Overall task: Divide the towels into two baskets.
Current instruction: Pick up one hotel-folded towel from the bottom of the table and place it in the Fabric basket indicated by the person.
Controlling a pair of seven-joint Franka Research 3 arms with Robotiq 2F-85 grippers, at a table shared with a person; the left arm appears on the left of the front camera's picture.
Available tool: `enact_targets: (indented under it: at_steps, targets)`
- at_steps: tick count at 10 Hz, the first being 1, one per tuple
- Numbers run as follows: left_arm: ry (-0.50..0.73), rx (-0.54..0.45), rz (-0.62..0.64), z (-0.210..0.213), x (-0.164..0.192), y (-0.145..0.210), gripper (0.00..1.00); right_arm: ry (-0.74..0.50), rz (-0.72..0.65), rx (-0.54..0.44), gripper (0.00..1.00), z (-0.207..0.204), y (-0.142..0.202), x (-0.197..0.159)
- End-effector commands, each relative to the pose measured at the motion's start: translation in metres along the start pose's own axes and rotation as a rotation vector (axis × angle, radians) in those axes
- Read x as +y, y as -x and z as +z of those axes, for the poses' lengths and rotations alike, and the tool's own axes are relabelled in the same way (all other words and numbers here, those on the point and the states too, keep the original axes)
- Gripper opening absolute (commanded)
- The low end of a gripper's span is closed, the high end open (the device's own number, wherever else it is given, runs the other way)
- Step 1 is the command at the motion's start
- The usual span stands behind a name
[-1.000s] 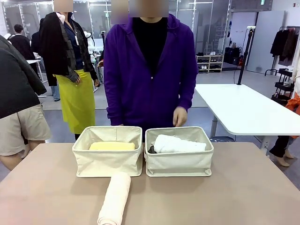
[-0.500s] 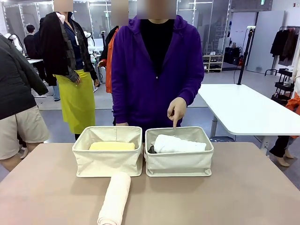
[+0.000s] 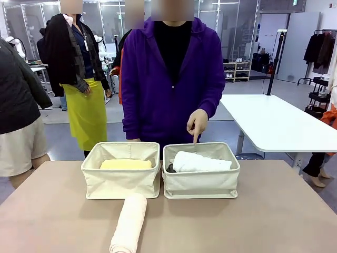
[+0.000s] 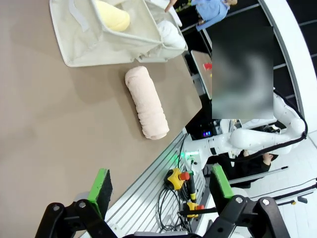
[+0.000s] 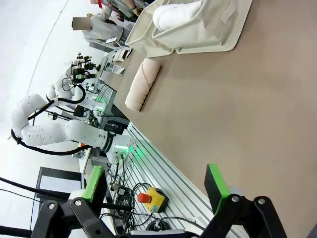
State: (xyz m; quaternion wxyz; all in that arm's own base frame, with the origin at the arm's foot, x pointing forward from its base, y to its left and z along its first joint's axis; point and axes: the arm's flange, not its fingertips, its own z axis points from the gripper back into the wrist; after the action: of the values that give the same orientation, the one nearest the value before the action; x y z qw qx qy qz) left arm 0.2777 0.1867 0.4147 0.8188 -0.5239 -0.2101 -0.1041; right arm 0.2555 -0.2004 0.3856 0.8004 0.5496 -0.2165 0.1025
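2 baskets, 4 towels, yellow towel (image 3: 126, 164) in left basket (image 3: 120, 184), white towel (image 3: 200, 162) + grey towel (image 3: 170, 168) in right basket (image 3: 201, 185), cream towel (image 3: 129, 224) outside, person's hand (image 3: 198, 124) pointing one finger down, left gripper (image 4: 161, 186) and right gripper (image 5: 154, 182) gaping, empty

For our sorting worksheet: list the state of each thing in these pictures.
Yellow towel: rolled, in left basket.
White towel: rolled, in right basket.
Charcoal towel: in right basket, mostly hidden.
Cream towel: rolled, on the table.
Left gripper: jaws open, empty.
Right gripper: jaws open, empty.
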Motion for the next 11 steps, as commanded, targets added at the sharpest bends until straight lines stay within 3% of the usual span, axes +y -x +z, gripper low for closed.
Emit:
enact_targets:
  at_steps: [1,3,6,9,11]
  targets:
    - [-0.017,0.149,0.067,-0.063,-0.017,-0.022,1.00,-0.010,0.011,-0.013,1.00,0.001,0.002,0.003]
    - [0.034,0.209,0.124,-0.138,-0.030,-0.034,1.00,-0.010,0.011,-0.013,1.00,0.001,0.002,0.003]
    - [-0.132,0.237,0.135,-0.220,-0.063,-0.036,1.00,-0.010,0.011,-0.013,1.00,0.001,0.002,0.003]
    - [-0.331,0.254,0.139,-0.279,-0.069,-0.032,1.00,-0.010,0.011,-0.013,1.00,0.001,0.002,0.003]
    - [-0.322,0.286,0.151,-0.310,-0.069,-0.024,1.00,-0.010,0.011,-0.013,1.00,0.001,0.002,0.003]
